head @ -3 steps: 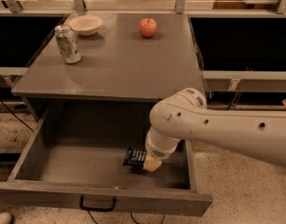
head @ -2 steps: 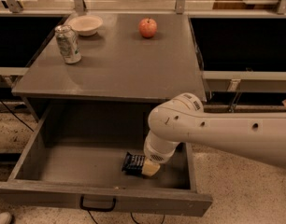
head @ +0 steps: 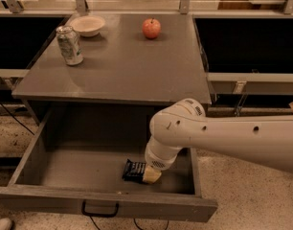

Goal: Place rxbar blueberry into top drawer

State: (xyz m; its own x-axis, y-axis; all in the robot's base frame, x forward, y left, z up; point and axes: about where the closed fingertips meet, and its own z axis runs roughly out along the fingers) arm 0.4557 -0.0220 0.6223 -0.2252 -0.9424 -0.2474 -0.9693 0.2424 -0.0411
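The top drawer [head: 50,201] of the grey cabinet stands pulled out, with its black handle [head: 99,210] at the front. The rxbar blueberry [head: 133,170], in a dark navy wrapper, is low inside the drawer at the front right, at or just above the floor. My gripper [head: 149,175] reaches down into the drawer from the white arm [head: 223,140] and is shut on the bar's right end. The wrist hides most of the gripper.
On the cabinet top [head: 127,71] stand a silver-green drink can [head: 69,45] at the left, a white bowl [head: 87,25] behind it and a red apple [head: 151,28] at the back. The drawer's right wall [head: 195,169] is close to the gripper.
My gripper has moved lower and a little left toward the drawer's front, and the bar has moved with it.
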